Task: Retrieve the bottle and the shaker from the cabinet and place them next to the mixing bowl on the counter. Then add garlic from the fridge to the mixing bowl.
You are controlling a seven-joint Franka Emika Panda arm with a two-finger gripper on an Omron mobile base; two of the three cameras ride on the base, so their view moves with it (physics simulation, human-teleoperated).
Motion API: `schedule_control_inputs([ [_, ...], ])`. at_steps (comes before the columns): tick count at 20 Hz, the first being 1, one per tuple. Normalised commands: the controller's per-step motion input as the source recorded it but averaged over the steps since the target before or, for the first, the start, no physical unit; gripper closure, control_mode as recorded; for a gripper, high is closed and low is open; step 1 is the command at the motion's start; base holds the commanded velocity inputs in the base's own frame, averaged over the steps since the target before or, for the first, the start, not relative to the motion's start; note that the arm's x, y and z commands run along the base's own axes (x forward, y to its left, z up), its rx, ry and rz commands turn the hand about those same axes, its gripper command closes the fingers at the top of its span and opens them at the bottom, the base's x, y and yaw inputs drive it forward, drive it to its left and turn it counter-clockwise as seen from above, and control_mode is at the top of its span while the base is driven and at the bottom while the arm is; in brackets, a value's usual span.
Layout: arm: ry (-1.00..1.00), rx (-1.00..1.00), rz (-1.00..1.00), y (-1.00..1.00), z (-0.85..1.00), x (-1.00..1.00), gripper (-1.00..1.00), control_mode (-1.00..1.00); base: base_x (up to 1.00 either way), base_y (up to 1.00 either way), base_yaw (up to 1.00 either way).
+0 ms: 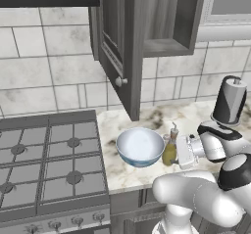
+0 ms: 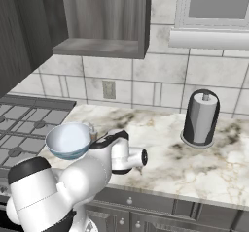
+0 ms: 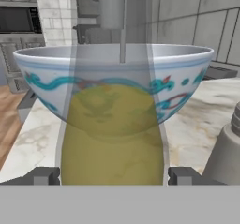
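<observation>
No writing, label, brand, number or sign can be read anywhere here. The clear glass bottle of yellow-green oil (image 3: 112,134) carries no label, and the white mixing bowl (image 3: 112,78) bears only a painted teal and red squiggle band, not letters. The grey knobs along the front of the gas stove (image 1: 54,223) are too small to show any markings.
</observation>
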Motion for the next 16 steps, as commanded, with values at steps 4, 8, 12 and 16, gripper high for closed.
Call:
schedule_control_inputs([
  [4, -0.05, 0.00, 0.00, 0.00, -0.37, 0.00, 1.00, -1.00, 0.00, 0.00, 0.00],
  [8, -0.03, 0.00, 0.00, 0.00, -0.34, 0.00, 1.00, -1.00, 0.00, 0.00, 0.00],
  [12, -0.01, 0.00, 0.00, 0.00, -0.22, 0.00, 1.00, -1.00, 0.00, 0.00, 0.00],
  [16, 0.00, 0.00, 0.00, 0.00, 0.00, 0.00, -1.00, -1.00, 0.00, 0.00, 0.00],
])
